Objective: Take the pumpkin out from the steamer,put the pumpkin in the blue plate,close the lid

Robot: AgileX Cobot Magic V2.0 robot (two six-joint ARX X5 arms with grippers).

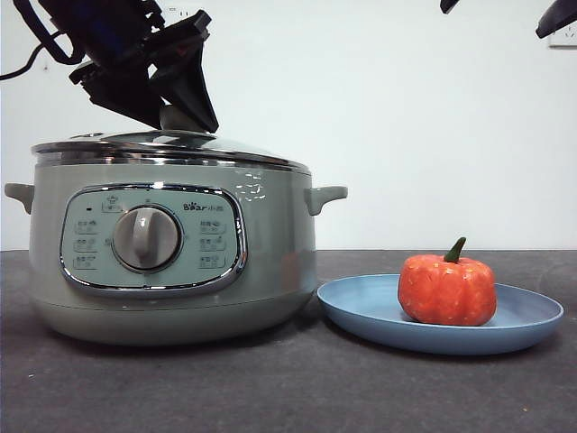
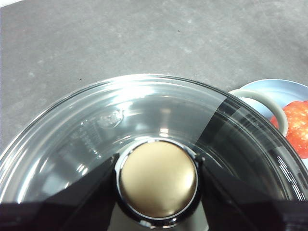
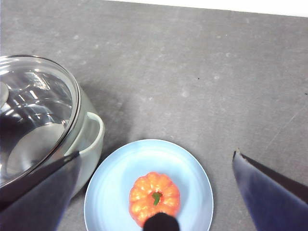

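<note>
Table (image 1: 288, 388): dark grey, a matte surface with small pale specks, it reaches from the near edge to the wall.
Wall (image 1: 406, 108): plain white, behind the table.
Socket (image 1: 566, 34): white, on the wall, far right, high up.

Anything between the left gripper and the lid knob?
Nothing visible. The left gripper has its jaws either side of the knob of the lid, which sits on the steamer.

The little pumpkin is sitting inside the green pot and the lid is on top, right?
Not quite. The pumpkin is sitting on the blue plate beside the steamer, as the front view shows. The lid is indeed on top.
</note>
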